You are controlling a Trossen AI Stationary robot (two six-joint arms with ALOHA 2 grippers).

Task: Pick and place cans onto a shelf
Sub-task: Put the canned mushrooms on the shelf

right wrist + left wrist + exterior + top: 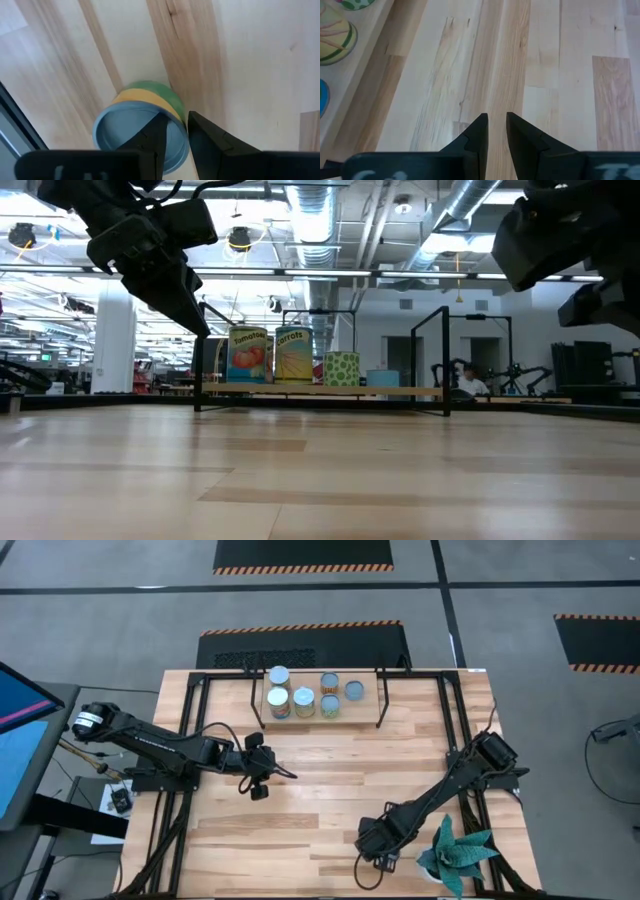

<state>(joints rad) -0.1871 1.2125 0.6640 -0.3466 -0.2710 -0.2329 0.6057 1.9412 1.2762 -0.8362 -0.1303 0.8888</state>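
R tool (174, 131) over can (142, 125), jaws narrowly apart

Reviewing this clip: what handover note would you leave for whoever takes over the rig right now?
Left gripper: above bare wooden tabletop left of centre, fingers narrowly parted, holding nothing.
Right gripper: right over a small blue-topped tin with a yellow-and-green label at the front right of the table; I cannot see whether it grips it.
Done: six cylindrical cans stand on the low light-wood shelf on black legs at the back.
Left: shelve that one tin, the only one seen off the shelf.
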